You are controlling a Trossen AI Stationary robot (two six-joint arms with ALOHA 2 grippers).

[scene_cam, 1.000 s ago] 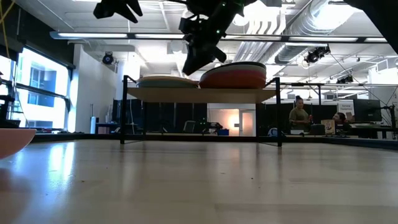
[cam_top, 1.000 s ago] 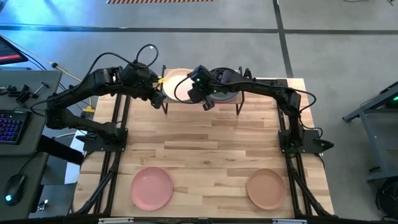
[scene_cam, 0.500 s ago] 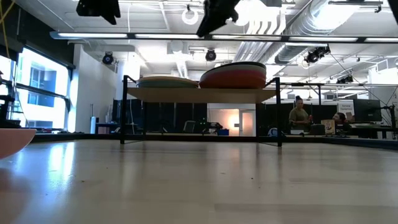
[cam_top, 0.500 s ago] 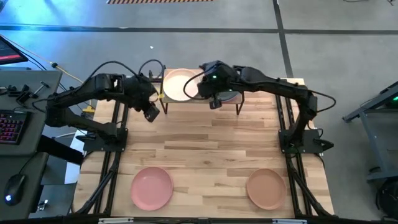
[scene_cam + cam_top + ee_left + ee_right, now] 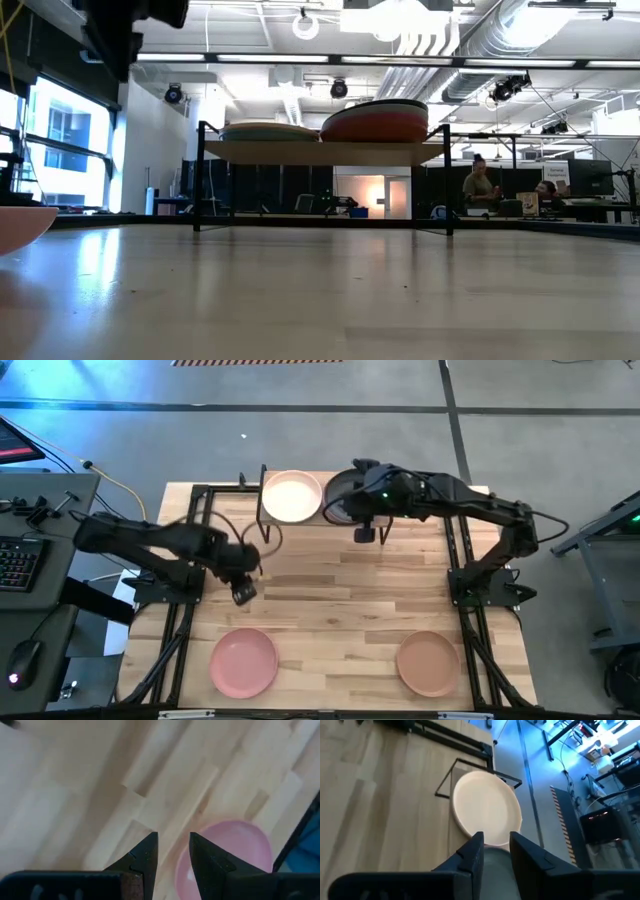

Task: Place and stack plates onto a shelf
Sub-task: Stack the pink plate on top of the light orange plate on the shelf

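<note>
On the shelf [image 5: 320, 152] at the table's far edge stand two stacks of plates: a left one topped by a cream plate [image 5: 292, 496] and a right one topped by a dark plate [image 5: 343, 495], with a terracotta plate [image 5: 375, 127] under it. A pink plate [image 5: 244, 662] and a tan plate [image 5: 427, 663] lie flat on the table near its front edge. My left gripper [image 5: 243, 592] hangs open over the table's left middle, just beyond the pink plate [image 5: 235, 850], pointing steeply down. My right gripper [image 5: 364, 532] is open in the air by the dark plate's near rim, holding nothing.
Black frame rails [image 5: 185, 560] run along the table's left and right sides. Bare wood [image 5: 330, 600] lies between the shelf and the two front plates. Beyond the table, people sit at desks [image 5: 485, 185] in the room.
My left gripper has swung from the shelf's left end toward the table's near edge and come down, ending just beyond the pink plate. My right gripper has risen off the shelf's plates, out of the low view, drifting toward the table's right edge and rolling.
</note>
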